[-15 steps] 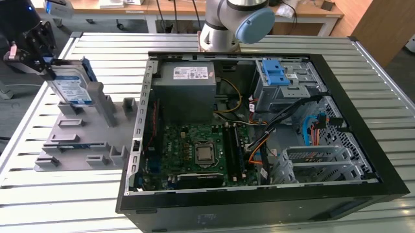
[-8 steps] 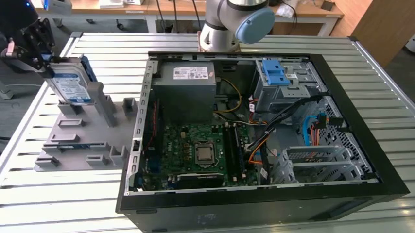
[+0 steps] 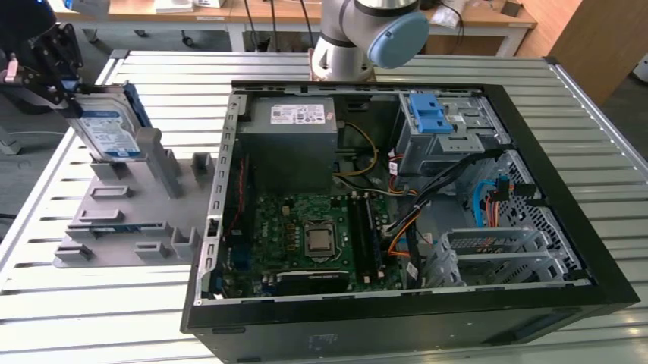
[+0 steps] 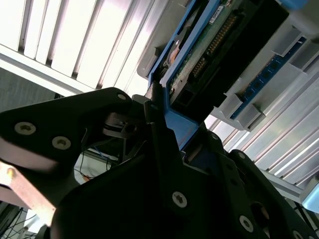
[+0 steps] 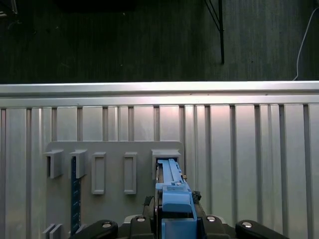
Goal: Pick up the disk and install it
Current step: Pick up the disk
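The disk (image 3: 105,127) stands on edge at the back of the grey fixture (image 3: 152,197), at the exterior view's left. It is silver with a white-and-blue label and a blue carrier bracket. My gripper (image 3: 69,97) is at its upper far corner, shut on the bracket. In the first wrist view the disk (image 5: 172,191) is seen edge-on, running from between my fingers down into a fixture slot (image 5: 166,155). In the second wrist view the disk's green circuit board (image 4: 214,42) and blue bracket (image 4: 175,122) sit clamped in my gripper (image 4: 169,137).
An open black computer case (image 3: 567,250) lies flat to the fixture's right, with a motherboard (image 3: 314,235), a grey power supply (image 3: 294,136) and a drive bay with blue latches (image 3: 429,114). The arm's base (image 3: 354,38) stands behind it. A blue strip (image 3: 106,225) lies in a slot near the fixture's front.
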Tool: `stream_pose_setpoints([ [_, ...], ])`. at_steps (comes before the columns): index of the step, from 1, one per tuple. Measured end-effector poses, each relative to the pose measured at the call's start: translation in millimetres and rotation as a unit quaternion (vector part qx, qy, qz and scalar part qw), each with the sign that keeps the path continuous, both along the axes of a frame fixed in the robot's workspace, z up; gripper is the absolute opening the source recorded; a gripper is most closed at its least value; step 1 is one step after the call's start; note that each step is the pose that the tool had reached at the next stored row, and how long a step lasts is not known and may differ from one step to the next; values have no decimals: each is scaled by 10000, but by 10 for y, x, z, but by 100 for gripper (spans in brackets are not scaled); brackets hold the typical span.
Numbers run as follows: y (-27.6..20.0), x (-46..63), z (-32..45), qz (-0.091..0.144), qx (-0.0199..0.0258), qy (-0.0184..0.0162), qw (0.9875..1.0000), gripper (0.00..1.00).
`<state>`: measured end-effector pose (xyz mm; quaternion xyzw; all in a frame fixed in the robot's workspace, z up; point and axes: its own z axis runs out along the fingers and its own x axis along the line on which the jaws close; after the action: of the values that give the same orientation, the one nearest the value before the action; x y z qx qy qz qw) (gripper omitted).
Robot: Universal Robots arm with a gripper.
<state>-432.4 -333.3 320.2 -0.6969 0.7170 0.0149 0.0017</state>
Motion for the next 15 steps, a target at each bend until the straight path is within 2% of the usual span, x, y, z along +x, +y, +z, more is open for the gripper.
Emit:
stream_pose_setpoints([
  [15, 0, 0, 121, 0, 0, -2, 10000, 36],
])
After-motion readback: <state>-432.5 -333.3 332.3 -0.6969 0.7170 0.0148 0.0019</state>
